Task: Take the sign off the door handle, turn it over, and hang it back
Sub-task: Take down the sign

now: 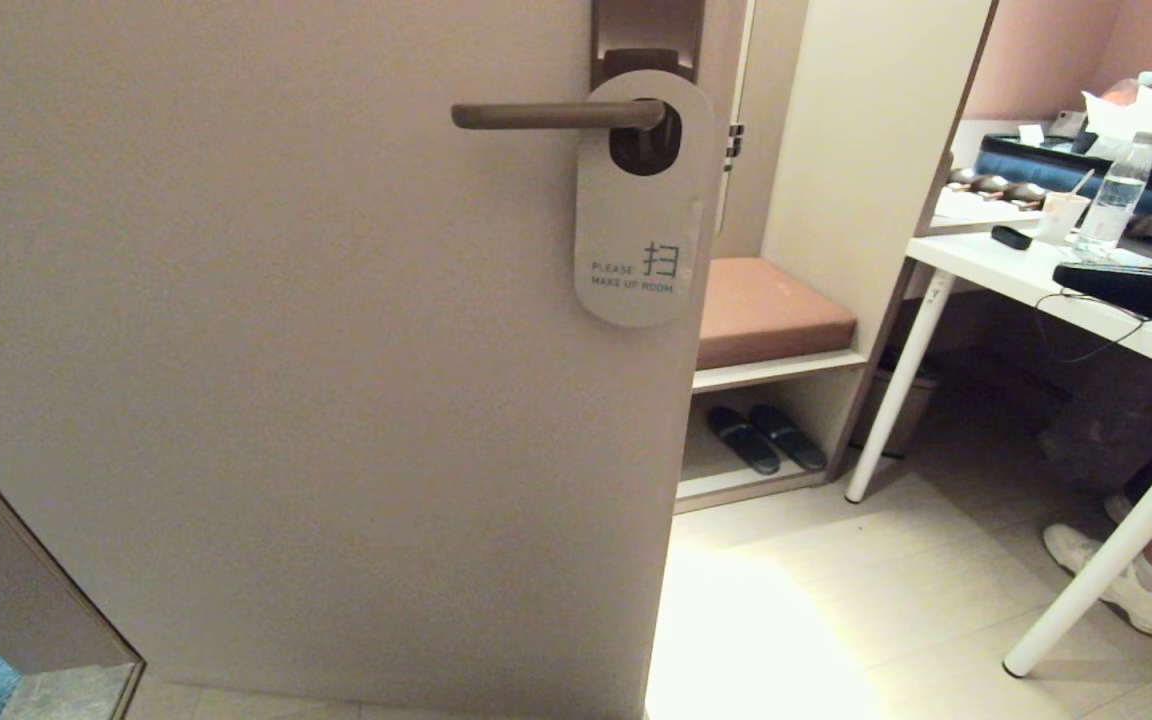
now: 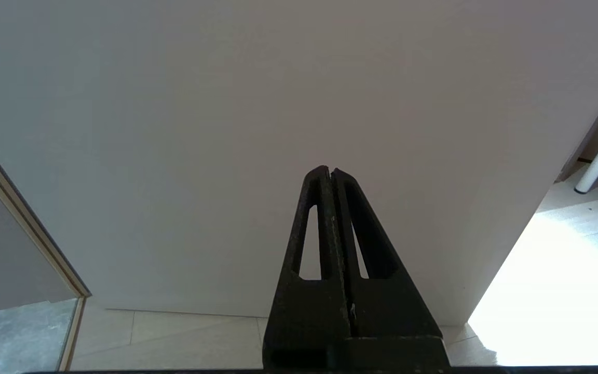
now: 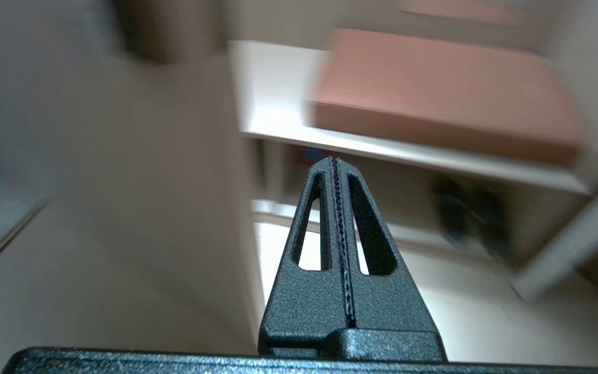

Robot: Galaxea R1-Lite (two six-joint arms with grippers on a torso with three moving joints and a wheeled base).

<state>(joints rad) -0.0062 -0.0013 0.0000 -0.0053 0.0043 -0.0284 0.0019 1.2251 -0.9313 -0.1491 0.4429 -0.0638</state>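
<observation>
With both pairs of black fingers pressed together on nothing, no grasp made yet. Left gripper clenched empty, low before the plain pale door, well below the slim dark bronze lever door handle. Right gripper likewise clamped on air, aimed toward the door's edge and the shelf with the brown cushion, below that handle too. Flat white card sign hanging upright, its oval hole threaded over the handle, "PLEASE MAKE UP ROOM" face outward, lying flat against the door. Probably the opening approach, lifting off still ahead.
</observation>
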